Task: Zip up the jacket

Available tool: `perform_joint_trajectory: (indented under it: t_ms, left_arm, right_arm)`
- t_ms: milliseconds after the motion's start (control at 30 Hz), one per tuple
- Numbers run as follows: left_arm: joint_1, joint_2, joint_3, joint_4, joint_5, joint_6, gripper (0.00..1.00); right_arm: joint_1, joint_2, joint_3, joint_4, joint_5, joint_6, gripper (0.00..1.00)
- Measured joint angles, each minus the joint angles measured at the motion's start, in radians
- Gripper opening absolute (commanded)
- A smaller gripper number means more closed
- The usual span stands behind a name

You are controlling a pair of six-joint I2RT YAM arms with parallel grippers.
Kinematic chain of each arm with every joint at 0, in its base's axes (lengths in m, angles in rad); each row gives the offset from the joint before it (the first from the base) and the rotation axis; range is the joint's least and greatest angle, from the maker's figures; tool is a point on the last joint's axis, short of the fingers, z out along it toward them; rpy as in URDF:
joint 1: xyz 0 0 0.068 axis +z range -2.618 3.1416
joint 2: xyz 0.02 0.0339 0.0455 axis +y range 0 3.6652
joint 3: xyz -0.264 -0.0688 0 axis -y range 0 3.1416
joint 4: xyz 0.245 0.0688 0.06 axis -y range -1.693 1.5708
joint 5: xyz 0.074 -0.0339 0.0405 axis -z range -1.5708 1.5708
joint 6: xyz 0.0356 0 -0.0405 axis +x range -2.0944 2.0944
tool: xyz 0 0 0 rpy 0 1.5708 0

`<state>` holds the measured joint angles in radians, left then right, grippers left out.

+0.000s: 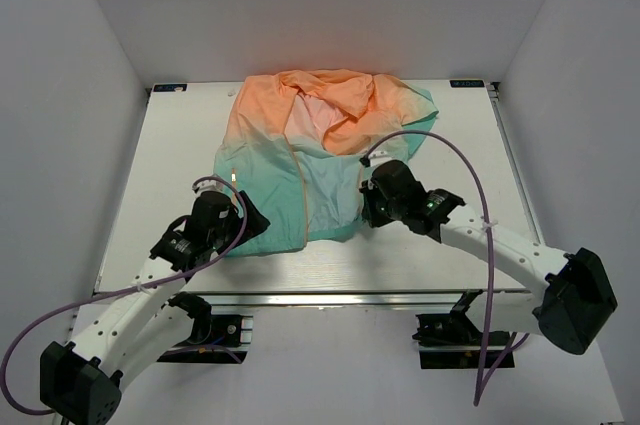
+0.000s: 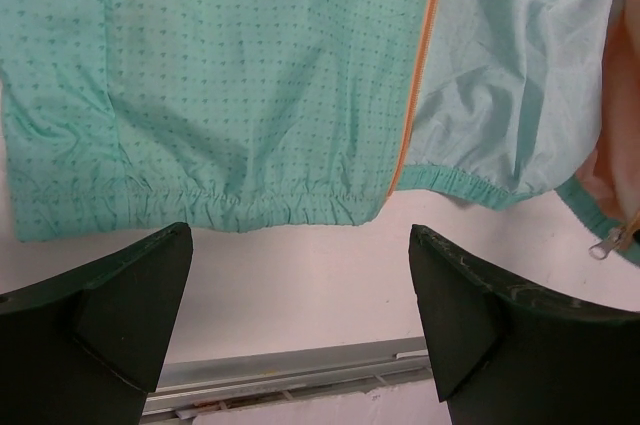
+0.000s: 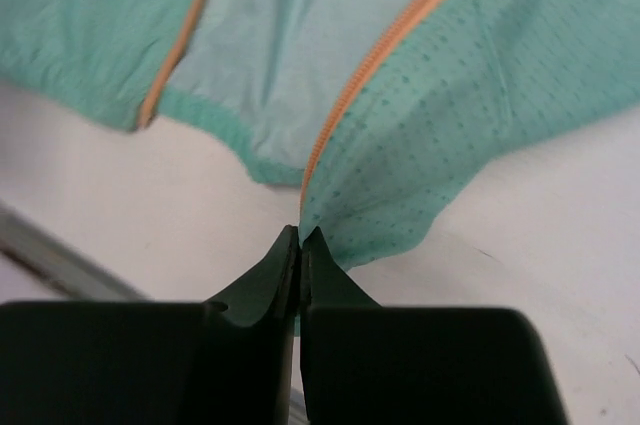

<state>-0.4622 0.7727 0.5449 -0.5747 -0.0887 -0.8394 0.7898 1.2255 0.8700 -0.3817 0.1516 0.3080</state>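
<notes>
- The white flat table carries the thin jacket, peach fading to teal, lying open with its hem toward the arms.
- The right gripper has its fingertips pressed together, pinching the teal hem corner at the foot of the orange zipper.
- The left gripper has its jaws spread wide, just short of the other hem.

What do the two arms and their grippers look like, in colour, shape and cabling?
The left arm and right arm have white tubular links joined by chunky black housings. A purple cable loops along each arm. The left gripper and right gripper carry dark, wedge-shaped fingers that taper towards the tips.
</notes>
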Motion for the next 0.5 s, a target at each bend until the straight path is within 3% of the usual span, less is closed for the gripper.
perform_joint_trajectory:
  t_ms: [200, 333, 467, 500]
  left_arm:
    - [0.000, 0.000, 0.000, 0.012, 0.019, 0.000, 0.98]
    - [0.000, 0.013, 0.000, 0.033, 0.043, 0.001, 0.98]
    - [0.000, 0.044, 0.000, 0.045, 0.063, 0.003, 0.98]
    - [0.000, 0.051, -0.001, 0.047, 0.066, 0.005, 0.98]
  right_arm:
    - [0.093, 0.032, -0.051, 0.079, -0.233, -0.166, 0.00]
    - [0.156, 0.140, -0.114, 0.165, -0.302, -0.220, 0.02]
    - [0.162, 0.267, -0.134, 0.212, -0.299, -0.222, 0.34]
    - [0.163, 0.288, -0.134, 0.220, -0.296, -0.218, 0.37]
